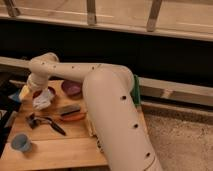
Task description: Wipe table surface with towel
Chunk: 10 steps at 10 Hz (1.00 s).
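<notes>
A wooden counter (60, 150) stands on a speckled floor (180, 140), beneath a dark wall (160, 55) and metal window posts (91, 12).

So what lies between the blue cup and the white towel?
A black utensil, seen in the camera view. The hand sits at the towel, on its upper left side.
</notes>
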Tool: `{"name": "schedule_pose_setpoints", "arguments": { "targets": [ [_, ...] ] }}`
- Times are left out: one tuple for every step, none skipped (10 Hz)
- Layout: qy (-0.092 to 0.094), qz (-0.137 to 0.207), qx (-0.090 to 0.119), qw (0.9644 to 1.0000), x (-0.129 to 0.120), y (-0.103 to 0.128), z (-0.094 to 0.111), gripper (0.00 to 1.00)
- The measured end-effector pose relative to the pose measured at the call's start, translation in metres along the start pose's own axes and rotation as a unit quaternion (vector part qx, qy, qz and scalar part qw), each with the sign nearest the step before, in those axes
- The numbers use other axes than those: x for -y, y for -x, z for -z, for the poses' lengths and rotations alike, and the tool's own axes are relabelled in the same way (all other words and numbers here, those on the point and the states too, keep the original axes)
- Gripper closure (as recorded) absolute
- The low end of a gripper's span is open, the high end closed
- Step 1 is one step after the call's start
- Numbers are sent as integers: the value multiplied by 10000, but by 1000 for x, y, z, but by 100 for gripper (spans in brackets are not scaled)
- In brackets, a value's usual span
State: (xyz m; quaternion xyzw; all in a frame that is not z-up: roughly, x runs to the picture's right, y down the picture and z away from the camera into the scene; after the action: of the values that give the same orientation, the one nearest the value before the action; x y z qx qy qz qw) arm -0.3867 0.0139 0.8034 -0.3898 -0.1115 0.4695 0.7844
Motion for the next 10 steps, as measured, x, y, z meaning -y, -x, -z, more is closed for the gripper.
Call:
{"name": "schedule_pose_setpoints", "arguments": {
  "targets": [
    [-6, -23, -2, 10000, 1, 0, 0, 20],
    [-27, -120, -10, 9999, 5, -2, 0, 20],
    [-53, -255, -37, 9997, 15, -7, -2, 20],
    [-247, -682, -138, 9973, 59, -24, -16, 20],
    [-283, -728, -148, 9968, 65, -24, -18, 20],
    [-317, -752, -132, 9966, 69, -24, -17, 20],
    [-351, -756, -94, 9965, 70, -23, -16, 20],
    [-418, -749, -23, 9963, 68, -18, -9, 20],
    [-474, -729, 31, 9962, 67, -15, -3, 20],
    [-488, -700, 101, 9963, 65, -11, 2, 20]
  ]
}}
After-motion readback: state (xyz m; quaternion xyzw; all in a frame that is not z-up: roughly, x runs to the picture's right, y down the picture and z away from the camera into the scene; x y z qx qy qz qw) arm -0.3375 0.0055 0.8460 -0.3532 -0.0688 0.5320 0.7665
